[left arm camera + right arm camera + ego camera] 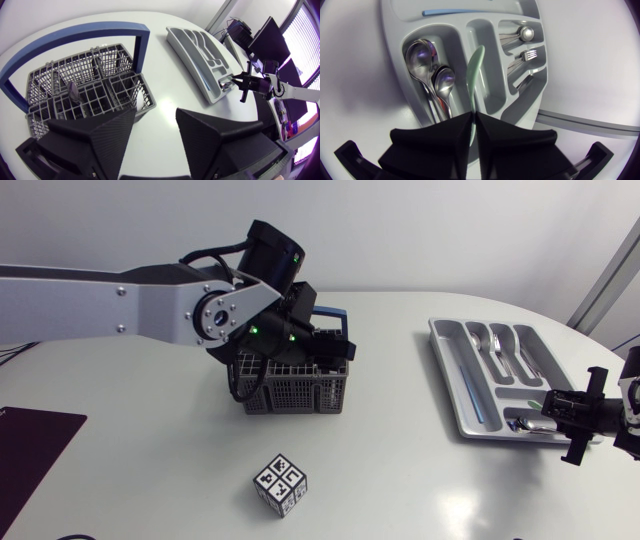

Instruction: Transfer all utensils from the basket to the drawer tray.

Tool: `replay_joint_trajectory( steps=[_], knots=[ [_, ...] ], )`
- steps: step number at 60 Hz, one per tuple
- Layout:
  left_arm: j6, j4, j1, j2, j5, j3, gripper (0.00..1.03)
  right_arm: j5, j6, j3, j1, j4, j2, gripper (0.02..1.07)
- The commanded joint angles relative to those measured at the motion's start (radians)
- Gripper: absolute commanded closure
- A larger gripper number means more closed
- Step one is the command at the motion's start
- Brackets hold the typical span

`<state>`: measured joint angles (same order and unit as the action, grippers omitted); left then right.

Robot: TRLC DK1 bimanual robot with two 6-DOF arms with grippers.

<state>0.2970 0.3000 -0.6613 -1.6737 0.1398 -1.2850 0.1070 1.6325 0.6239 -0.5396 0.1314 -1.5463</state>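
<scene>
Right gripper (474, 119): closed around green utensil (476, 65), above tray (492, 92). Left gripper (155, 122): fingers wide apart, empty, above basket (95, 82), well apart from tray.

Spoons (421, 56) glossy metal; tray (404, 22) smooth grey plastic; green utensil (475, 75) matt plastic; basket (300, 392) plastic grid.

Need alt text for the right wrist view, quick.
The right gripper is shut on a pale green utensil that points into the middle compartment of the grey drawer tray. Two metal spoons lie in the compartment beside it; a fork lies on the other side.
</scene>
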Motion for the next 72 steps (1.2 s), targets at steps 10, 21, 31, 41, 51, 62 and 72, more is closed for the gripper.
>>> replay_joint_trajectory(
  steps=[10, 21, 31, 41, 51, 62, 72],
  knots=[
    [0.028, -0.006, 0.002, -0.063, -0.04, -0.053, 0.45, 0.0, -0.014, -0.032, -0.013, -0.004, 0.022, 0.11],
    [0.004, -0.021, 0.002, -0.098, -0.085, -0.07, 0.47, 0.034, -0.094, -0.047, 0.015, -0.084, 0.121, 0.08],
    [-0.004, -0.05, 0.002, -0.119, -0.097, -0.073, 0.57, 0.048, -0.148, -0.075, 0.07, -0.13, 0.216, 0.08],
    [-0.006, -0.075, 0.006, -0.149, -0.105, -0.085, 0.66, 0.048, -0.207, -0.101, 0.15, -0.188, 0.313, 0.08],
    [-0.006, -0.088, 0.002, -0.161, -0.105, -0.089, 0.79, 0.033, -0.27, -0.116, 0.24, -0.236, 0.388, 0.08],
    [-0.004, -0.084, 0.002, -0.166, -0.101, -0.093, 0.86, 0.002, -0.329, -0.118, 0.333, -0.263, 0.428, 0.08],
    [0.005, -0.071, 0.017, -0.152, -0.091, -0.096, 0.96, -0.041, -0.379, -0.121, 0.423, -0.277, 0.446, 0.08]
  ],
)
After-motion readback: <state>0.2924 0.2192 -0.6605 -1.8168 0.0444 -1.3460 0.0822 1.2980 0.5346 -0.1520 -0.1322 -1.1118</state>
